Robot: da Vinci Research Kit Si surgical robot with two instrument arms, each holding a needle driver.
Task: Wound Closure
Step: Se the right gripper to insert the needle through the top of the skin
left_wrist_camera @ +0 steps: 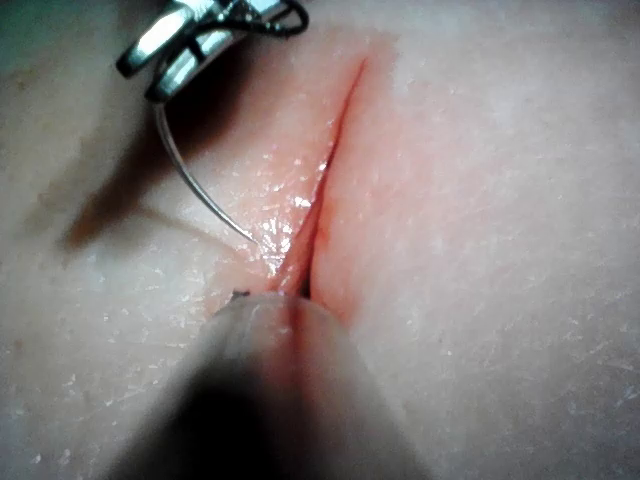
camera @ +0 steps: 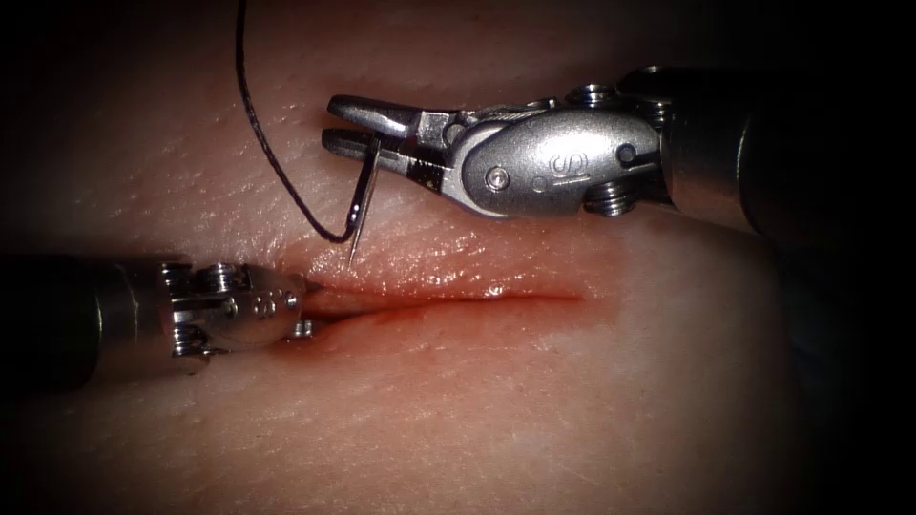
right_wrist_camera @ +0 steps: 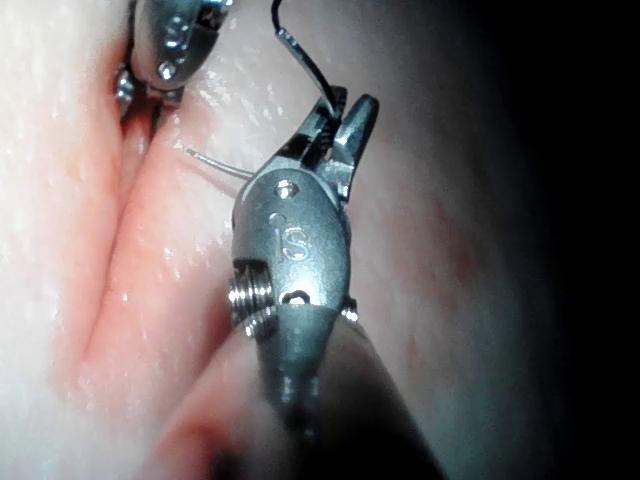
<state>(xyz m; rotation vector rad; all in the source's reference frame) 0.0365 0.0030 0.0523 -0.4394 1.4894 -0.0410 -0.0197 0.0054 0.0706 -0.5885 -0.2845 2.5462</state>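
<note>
My right tool (camera: 331,122) reaches in from the right above the cut (camera: 458,296), its jaws shut on the curved needle (camera: 363,205) partway along its body. The needle hangs down from the jaws. Its tip sits at the tissue (camera: 477,410) surface just above the cut's left end; whether it has entered I cannot tell. Dark thread (camera: 272,143) runs from the needle's tail, loops low and rises out of the top of the picture. My left tool (camera: 301,291) lies at the cut's left end, its tip buried against the wound edge. The needle's (left_wrist_camera: 195,185) curve and the cut (left_wrist_camera: 325,180) show close up.
Red fluid (camera: 382,310) lines the cut along its length. The right tool's jaws (right_wrist_camera: 350,100) grip the needle away from where thread (right_wrist_camera: 300,60) meets it (right_wrist_camera: 215,160), with the left tool's wrist (right_wrist_camera: 170,40) beyond them. Pale tissue surrounds the wound.
</note>
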